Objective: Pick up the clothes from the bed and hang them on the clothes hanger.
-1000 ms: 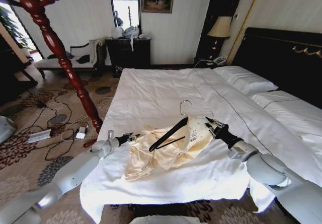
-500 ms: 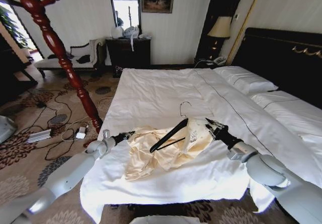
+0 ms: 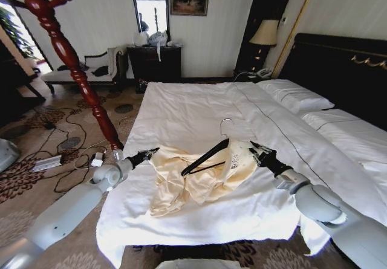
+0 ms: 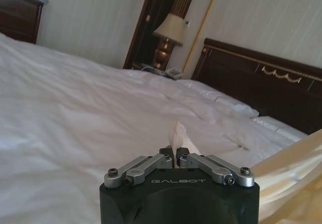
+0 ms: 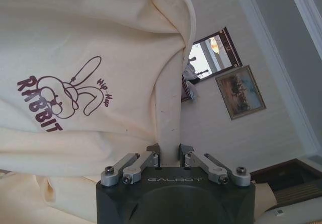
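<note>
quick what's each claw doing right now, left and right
Left claw: shut on a fold of the clothes, at their left edge.
Right claw: shut on the clothes, at their right edge.

soft cream cloth clothes (image 3: 199,175), smooth white bed (image 3: 181,109)

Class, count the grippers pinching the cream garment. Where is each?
2. The left gripper pinches the clothes at their edge nearest the coat stand; the right gripper pinches the opposite edge.
</note>
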{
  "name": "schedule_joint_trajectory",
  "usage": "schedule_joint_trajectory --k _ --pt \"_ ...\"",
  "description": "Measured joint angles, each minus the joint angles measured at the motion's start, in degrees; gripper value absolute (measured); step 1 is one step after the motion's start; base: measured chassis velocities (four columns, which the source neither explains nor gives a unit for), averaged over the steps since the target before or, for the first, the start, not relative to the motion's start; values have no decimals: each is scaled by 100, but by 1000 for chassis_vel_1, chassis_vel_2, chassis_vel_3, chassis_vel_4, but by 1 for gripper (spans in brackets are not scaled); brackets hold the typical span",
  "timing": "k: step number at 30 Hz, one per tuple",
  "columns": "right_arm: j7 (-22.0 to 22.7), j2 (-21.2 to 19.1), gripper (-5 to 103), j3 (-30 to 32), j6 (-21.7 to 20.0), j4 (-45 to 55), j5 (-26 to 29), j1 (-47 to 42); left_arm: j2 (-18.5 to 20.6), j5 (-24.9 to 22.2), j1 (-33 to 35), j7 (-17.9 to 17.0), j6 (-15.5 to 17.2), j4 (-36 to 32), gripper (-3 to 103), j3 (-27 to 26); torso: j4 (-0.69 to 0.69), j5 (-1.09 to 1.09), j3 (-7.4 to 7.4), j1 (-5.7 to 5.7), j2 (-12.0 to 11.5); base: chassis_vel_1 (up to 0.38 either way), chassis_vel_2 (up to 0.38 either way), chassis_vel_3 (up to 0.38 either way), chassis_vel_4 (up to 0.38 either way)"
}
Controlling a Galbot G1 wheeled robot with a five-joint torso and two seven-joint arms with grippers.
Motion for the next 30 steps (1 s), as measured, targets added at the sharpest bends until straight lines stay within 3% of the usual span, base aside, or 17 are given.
schedule_joint_trajectory --k 7,9,17,20,23,25,30 --pt "159 -357 18 30 -703 58 852 157 315 -617 -509 -548 39 -1111 1 -108 0 1 0 0 0 0 0 0 0" --pt "162 -417 18 59 -746 65 921 162 338 -677 -593 -600 47 -1165 1 -111 0 1 0 0 0 0 0 0 0" --pt "225 -1685 18 533 -1113 -2 2003 426 567 -1359 -1818 -1006 198 -1466 1 5 2 -1 1 0 0 0 0 0 0" --pt "278 -1868 18 575 -1163 -36 2284 517 552 -1443 -2073 -1084 246 -1496 1 54 2 -1 0 0 0 0 0 0 0" --pt "353 -2027 18 597 -1245 -50 2652 612 449 -1426 -2484 -1267 396 -1528 1 291 3 -1 0 0 0 0 0 0 0" --pt "392 -2062 18 629 -1368 -37 2907 656 211 -1317 -2981 -1519 572 -1564 1 809 -1 -1 1 1 0 0 0 0 0" --pt "441 -2051 18 597 -1443 -210 3088 750 -88 -1252 -3453 -1867 778 -1748 1 1450 -4 4 1 1 0 0 0 0 0"
